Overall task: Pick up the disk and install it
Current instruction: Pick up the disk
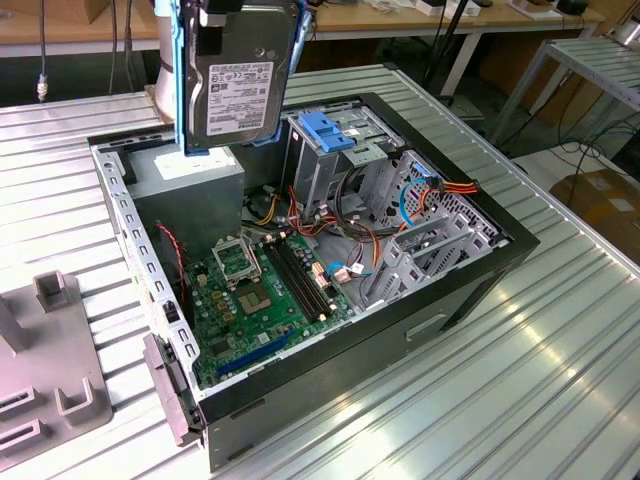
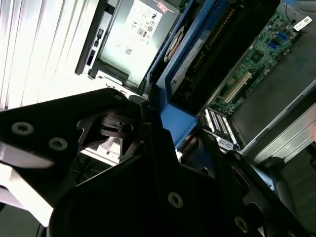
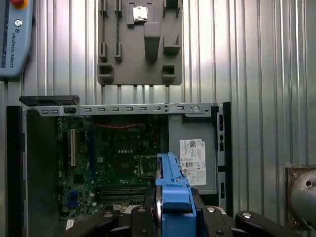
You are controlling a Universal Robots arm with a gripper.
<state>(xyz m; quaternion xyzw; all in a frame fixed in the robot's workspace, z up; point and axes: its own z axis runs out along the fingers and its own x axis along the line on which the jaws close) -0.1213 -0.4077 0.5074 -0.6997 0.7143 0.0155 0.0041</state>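
Observation:
The disk [image 1: 238, 85], a dark-grey drive with a white printed label and blue side rails, hangs upright in the air above the back of the open computer case [image 1: 470, 290]. My gripper [image 1: 213, 25] grips it from above, shut on its top edge. In the second wrist view the disk's blue rail [image 2: 180, 116] runs out from between the black fingers [image 2: 153, 148]. In the first wrist view the blue rail [image 3: 173, 192] points down over the case. The metal drive cage with its blue latch [image 1: 328, 130] stands just to the exterior view's right of the disk.
A grey power supply box [image 1: 190, 185] sits under the disk. The green motherboard [image 1: 260, 290] fills the case floor, with loose cables [image 1: 350, 250] near the cage. A grey fixture plate [image 1: 45, 370] lies on the ribbed table at the exterior view's left.

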